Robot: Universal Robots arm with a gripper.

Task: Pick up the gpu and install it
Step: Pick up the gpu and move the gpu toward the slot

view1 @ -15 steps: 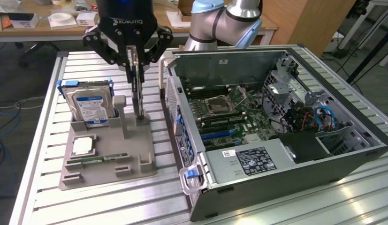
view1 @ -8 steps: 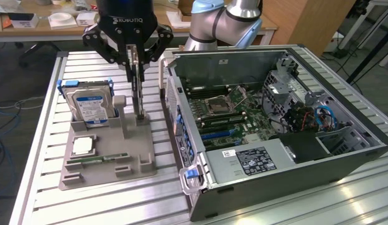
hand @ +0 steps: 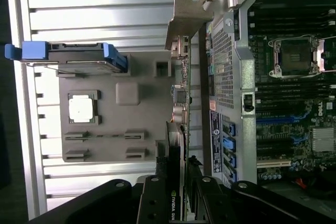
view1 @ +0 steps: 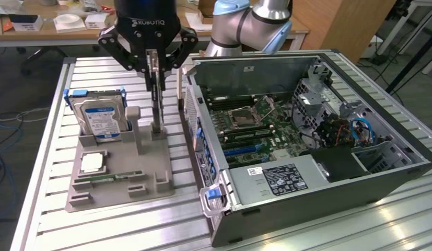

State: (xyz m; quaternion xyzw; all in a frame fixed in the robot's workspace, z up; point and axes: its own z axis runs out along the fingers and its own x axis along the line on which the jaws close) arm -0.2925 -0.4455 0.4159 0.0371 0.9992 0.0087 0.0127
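the claw (view1: 154,61) is clamped on the top edge of the gpu (view1: 158,99); the gpu hangs straight down under the claw, thin side on; its low end is at the grey stand (view1: 149,157), and i cannot tell if they touch; the drive (view1: 98,117) stands near the claw, on the exterior view's left; the open case (view1: 306,209) is close on the other side
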